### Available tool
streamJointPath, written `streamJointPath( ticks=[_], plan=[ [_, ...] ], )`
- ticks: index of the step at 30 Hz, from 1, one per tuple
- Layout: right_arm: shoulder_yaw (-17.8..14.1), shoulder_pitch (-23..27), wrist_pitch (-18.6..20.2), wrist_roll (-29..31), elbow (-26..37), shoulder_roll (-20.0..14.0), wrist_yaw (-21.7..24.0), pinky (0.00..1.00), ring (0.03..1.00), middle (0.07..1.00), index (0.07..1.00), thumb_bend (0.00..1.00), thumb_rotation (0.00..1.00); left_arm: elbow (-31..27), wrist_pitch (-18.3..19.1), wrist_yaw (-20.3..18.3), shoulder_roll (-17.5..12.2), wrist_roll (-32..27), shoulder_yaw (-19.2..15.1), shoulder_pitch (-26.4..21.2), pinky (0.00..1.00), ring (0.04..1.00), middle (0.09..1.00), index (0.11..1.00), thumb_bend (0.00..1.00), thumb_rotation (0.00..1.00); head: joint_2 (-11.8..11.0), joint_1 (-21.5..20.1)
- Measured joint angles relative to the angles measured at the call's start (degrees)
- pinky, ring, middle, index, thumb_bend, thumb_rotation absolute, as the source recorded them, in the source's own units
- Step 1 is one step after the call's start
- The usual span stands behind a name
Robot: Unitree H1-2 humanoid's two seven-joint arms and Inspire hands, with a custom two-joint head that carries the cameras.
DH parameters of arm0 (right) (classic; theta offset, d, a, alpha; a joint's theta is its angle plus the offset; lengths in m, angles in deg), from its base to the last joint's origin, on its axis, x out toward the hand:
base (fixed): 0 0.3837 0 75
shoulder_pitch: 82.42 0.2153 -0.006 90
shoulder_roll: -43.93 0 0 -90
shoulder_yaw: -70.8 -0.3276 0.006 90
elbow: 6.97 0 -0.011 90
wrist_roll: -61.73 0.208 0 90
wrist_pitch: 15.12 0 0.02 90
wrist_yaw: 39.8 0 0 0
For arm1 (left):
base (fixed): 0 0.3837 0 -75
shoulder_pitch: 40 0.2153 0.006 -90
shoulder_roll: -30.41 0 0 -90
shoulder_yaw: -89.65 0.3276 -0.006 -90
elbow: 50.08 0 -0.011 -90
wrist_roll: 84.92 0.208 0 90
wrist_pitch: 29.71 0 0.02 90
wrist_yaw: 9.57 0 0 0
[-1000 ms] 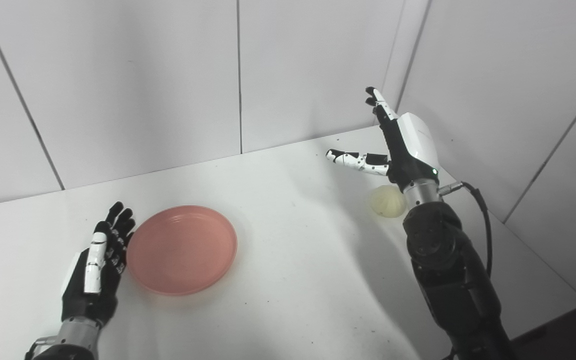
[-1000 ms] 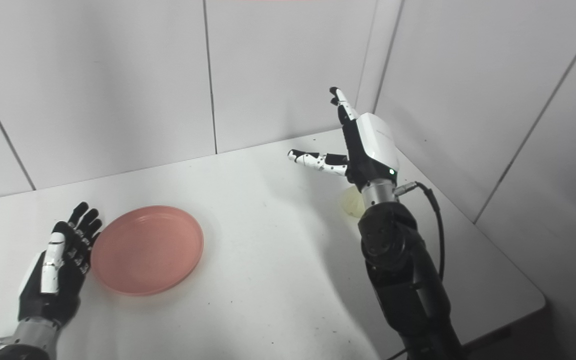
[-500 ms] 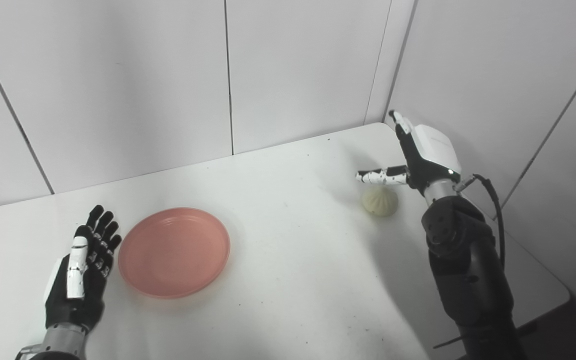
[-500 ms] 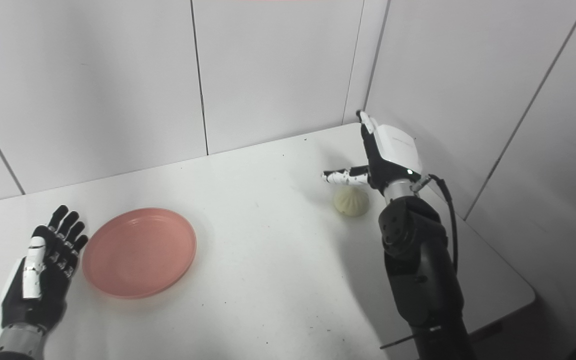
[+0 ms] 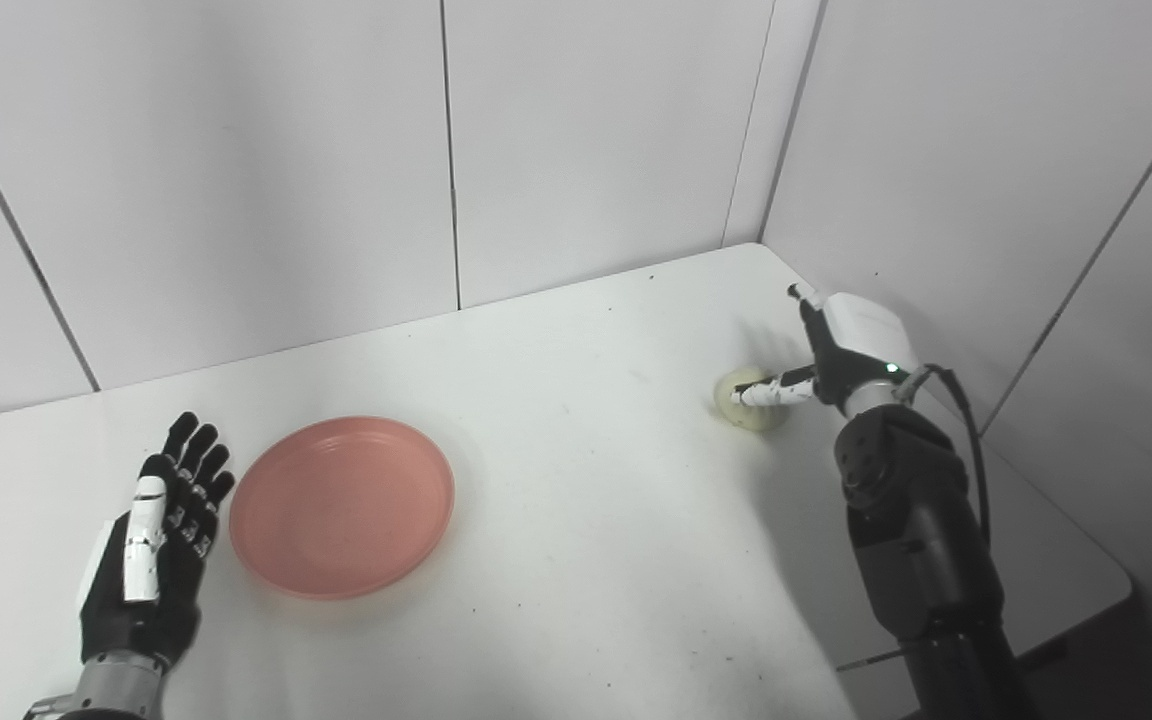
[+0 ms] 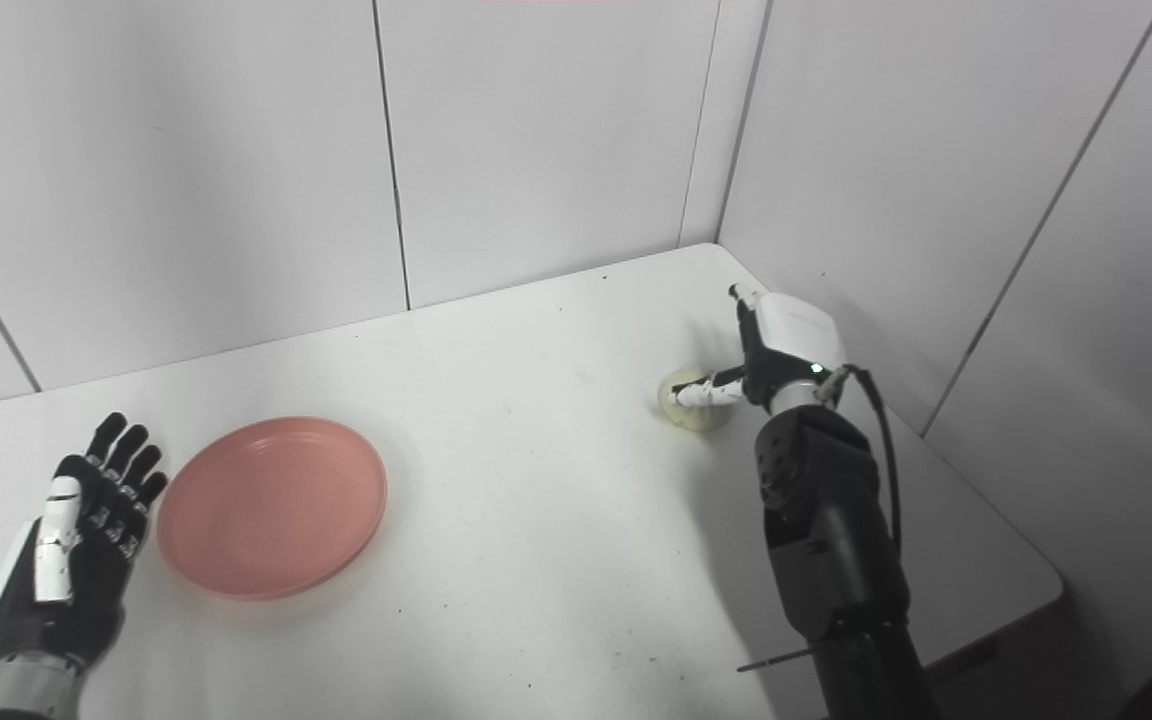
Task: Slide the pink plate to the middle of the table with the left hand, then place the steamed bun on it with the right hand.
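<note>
The pink plate [image 5: 341, 505] lies flat on the left part of the white table [image 5: 586, 500]. My left hand [image 5: 151, 555] is open, palm facing the plate, thumb on top, just left of the plate's rim, with a small gap between them. The pale steamed bun [image 5: 751, 418] sits at the far right of the table near the wall. My right hand [image 5: 851, 345] is open and low at the bun. Its thumb lies across the bun's top and its fingers stretch out past the bun's right side. Its hold is not closed. The bun also shows in the right eye view [image 6: 693, 417].
White panel walls close the table at the back and along the right side, close to my right hand. The table's right front corner [image 5: 1121, 585] drops off beside my right forearm [image 5: 911, 540]. Bare tabletop lies between plate and bun.
My right hand has come down from high above the table to the bun, and its thumb now lies over it. The left hand and the plate kept their places. The camera view shifted slightly.
</note>
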Motion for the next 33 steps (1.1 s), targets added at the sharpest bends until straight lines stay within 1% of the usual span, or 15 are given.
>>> streamJointPath(
  ticks=[3, 7, 13, 17, 18, 19, 20, 21, 22, 23, 26, 29, 30, 32, 33],
  plan=[
    [1.8, 0.0, 0.0, 1.5, -1.9, -0.1, -1.8, 0.69, 0.864, 0.907, 0.896, 0.93, 0.34, -1.0, 0.3, 0.0, -0.1, 0.1, 0.2, 0.6, 1.0, 0.986, 0.98, 0.947, 0.4, 1.0, 0.1, 0.0],
    [4.0, 0.1, 0.0, 1.9, -5.2, -0.1, -3.0, 0.75, 0.879, 0.902, 0.891, 0.92, 0.34, -1.2, 0.5, 0.0, 0.0, 0.1, 0.3, 0.7, 1.0, 0.989, 0.983, 0.948, 0.39, 1.0, 0.6, 0.0],
    [5.8, 0.4, 0.0, 2.4, -8.2, -0.9, -4.6, 0.71, 0.844, 0.892, 0.888, 0.92, 0.32, -1.7, 1.4, 0.0, -0.1, 0.0, 0.3, 1.0, 1.0, 0.997, 0.989, 0.958, 0.39, 1.0, 0.8, 0.0],
    [5.9, 1.5, 0.0, 4.7, -9.9, -1.5, -5.6, 0.72, 0.828, 0.89, 0.845, 0.86, 0.12, -1.7, 1.4, 0.0, -0.2, 0.1, 0.3, 1.0, 0.99, 0.982, 0.977, 0.944, 0.41, 1.0, 1.1, 0.1],
    [5.8, 2.0, 0.0, 5.3, -10.4, -1.7, -5.7, 0.72, 0.826, 0.888, 0.841, 0.86, 0.11, -1.7, 1.4, 0.0, -0.2, 0.1, 0.4, 1.0, 0.99, 0.98, 0.975, 0.942, 0.41, 1.0, 1.1, 0.1],
    [5.8, 2.2, 0.0, 5.6, -10.4, -1.8, -5.7, 0.68, 0.791, 0.864, 0.821, 0.85, 0.06, -1.8, 1.4, 0.0, -0.1, 0.1, 0.4, 1.1, 0.99, 0.984, 0.978, 0.945, 0.41, 1.0, 1.1, 0.2],
    [5.7, 2.4, -0.1, 5.8, -10.4, -1.8, -5.8, 0.53, 0.658, 0.766, 0.799, 0.83, 0.03, -1.9, 1.5, 0.0, -0.1, 0.1, 0.4, 1.1, 1.0, 0.985, 0.978, 0.947, 0.4, 1.0, 1.1, 0.2],
    [5.7, 2.7, -0.1, 5.8, -10.5, -1.8, -6.0, 0.32, 0.431, 0.593, 0.773, 0.67, 0.01, -2.1, 1.7, 0.0, 0.0, 0.1, 0.4, 1.2, 1.0, 0.99, 0.983, 0.951, 0.4, 1.0, 1.1, 0.3],
    [5.5, 2.9, -0.1, 5.6, -11.0, -1.8, -6.5, 0.21, 0.302, 0.52, 0.745, 0.61, 0.0, -2.4, 2.0, 0.0, 0.1, 0.1, 0.4, 1.4, 1.0, 0.991, 0.983, 0.95, 0.4, 1.0, 1.1, 0.4],
    [5.2, 3.0, -0.1, 5.3, -11.3, -1.8, -6.7, 0.17, 0.264, 0.491, 0.649, 0.57, 0.0, -2.8, 2.1, 0.0, 0.1, 0.1, 0.4, 1.6, 1.0, 0.99, 0.982, 0.949, 0.39, 1.0, 1.1, 0.4],
    [4.6, 2.9, -0.1, 5.7, -12.3, -1.7, -9.5, 0.2, 0.295, 0.438, 0.523, 0.53, 0.0, -3.3, 2.2, 0.2, 0.1, 0.1, 0.4, 2.0, 1.0, 0.985, 0.978, 0.947, 0.38, 1.0, 1.2, 0.4],
    [2.6, 2.3, -0.1, 6.8, -12.5, -0.5, -13.7, 0.22, 0.299, 0.397, 0.506, 0.53, 0.0, -3.3, 2.1, 0.4, 0.1, 0.2, 0.3, 2.0, 1.0, 0.985, 0.977, 0.944, 0.39, 1.0, 1.3, 0.7],
    [2.4, 2.0, -0.1, 7.1, -12.3, -0.3, -14.6, 0.2, 0.278, 0.434, 0.495, 0.53, 0.0, -3.3, 2.1, 0.5, 0.1, 0.2, 0.4, 2.0, 1.0, 0.986, 0.979, 0.944, 0.4, 1.0, 1.3, 0.7],
    [2.0, 1.5, -0.1, 7.4, -11.6, 0.3, -15.4, 0.2, 0.274, 0.399, 0.507, 0.52, 0.0, -3.3, 2.1, 0.5, 0.1, 0.2, 0.4, 2.0, 1.0, 0.986, 0.979, 0.945, 0.4, 1.0, 1.4, 0.9],
    [1.7, 1.4, -0.1, 7.4, -11.4, 0.6, -15.4, 0.2, 0.268, 0.443, 0.492, 0.53, 0.0, -3.3, 2.1, 0.5, 0.1, 0.2, 0.4, 2.0, 1.0, 0.988, 0.979, 0.946, 0.4, 1.0, 1.4, 0.9]
  ],
)
